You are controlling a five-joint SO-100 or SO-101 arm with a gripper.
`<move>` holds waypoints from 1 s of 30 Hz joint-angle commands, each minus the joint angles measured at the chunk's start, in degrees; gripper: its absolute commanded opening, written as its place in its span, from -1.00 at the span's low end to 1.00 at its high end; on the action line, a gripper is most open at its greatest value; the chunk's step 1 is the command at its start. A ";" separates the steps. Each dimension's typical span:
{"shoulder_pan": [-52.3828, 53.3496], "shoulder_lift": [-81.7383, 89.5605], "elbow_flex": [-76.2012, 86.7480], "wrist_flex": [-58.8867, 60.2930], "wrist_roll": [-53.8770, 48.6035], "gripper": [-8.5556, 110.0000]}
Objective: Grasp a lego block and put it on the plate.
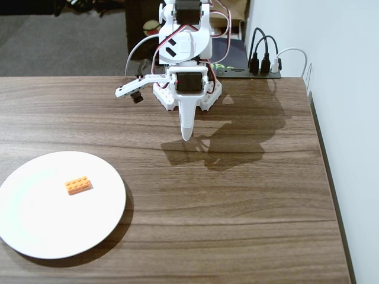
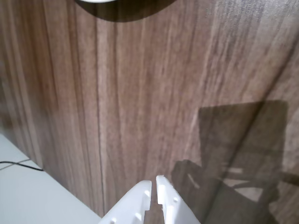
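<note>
The orange lego block (image 1: pixel 78 185) lies on the white plate (image 1: pixel 35 231) at the front left of the table in the fixed view. My white gripper (image 1: pixel 186 137) hangs near the arm's base at the back middle, far from the plate, pointing down with its jaws shut and empty. In the wrist view the two fingertips (image 2: pixel 154 183) meet with only a thin slit between them, over bare wood. A sliver of the plate (image 2: pixel 96 1) shows at the top edge of the wrist view; the block is out of that view.
The arm's base (image 1: pixel 177 97) stands at the back of the wooden table (image 1: pixel 237 195). A black hub with cables (image 1: pixel 263 65) sits at the back right. The table's right edge runs along a white wall (image 1: pixel 349 148).
</note>
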 commanded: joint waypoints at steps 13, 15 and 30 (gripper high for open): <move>-1.76 13.36 5.62 6.68 2.37 -0.85; -1.85 15.29 6.33 7.73 2.55 -0.85; -1.85 15.47 7.03 7.82 2.81 -0.85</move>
